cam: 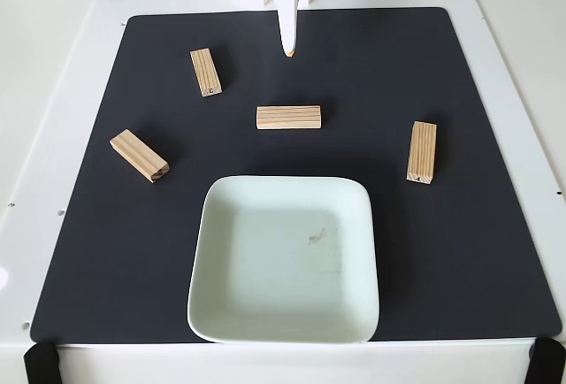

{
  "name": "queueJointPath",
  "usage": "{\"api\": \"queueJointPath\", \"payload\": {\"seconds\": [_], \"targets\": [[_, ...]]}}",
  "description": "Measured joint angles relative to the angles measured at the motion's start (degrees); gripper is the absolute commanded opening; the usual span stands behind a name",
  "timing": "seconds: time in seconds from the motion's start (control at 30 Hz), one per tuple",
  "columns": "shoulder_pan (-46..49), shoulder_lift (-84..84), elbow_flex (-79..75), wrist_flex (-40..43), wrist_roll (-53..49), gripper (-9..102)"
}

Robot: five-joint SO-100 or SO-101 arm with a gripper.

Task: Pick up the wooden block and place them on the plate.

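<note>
blocks: four wooden blocks (pixel 288 117) on mat | plate (pixel 285 318): one | gripper (pixel 289 50): jaw state unclear, empty

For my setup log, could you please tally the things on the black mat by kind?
Wooden blocks: 4
Plate: 1, with nothing on it
Total: 5

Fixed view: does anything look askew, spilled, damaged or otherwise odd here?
Nothing is spilled or broken. The large pale mint-white square plate sits flat on the black mat, with only a small brownish speck near its middle. Four small pine wooden blocks lie scattered at differing angles, none on the plate.
</note>
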Motion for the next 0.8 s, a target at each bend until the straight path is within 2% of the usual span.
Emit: {"api": "queueJointPath", "payload": {"seconds": [0.37,0.63,0.8], "targets": [[0.09,-3.08,-5.36,0.0,0.0,-1],[0.44,-28.83,-31.64,1.14,0.0,-1],[0.62,-47.55,-52.29,12.04,0.0,-1]]}}
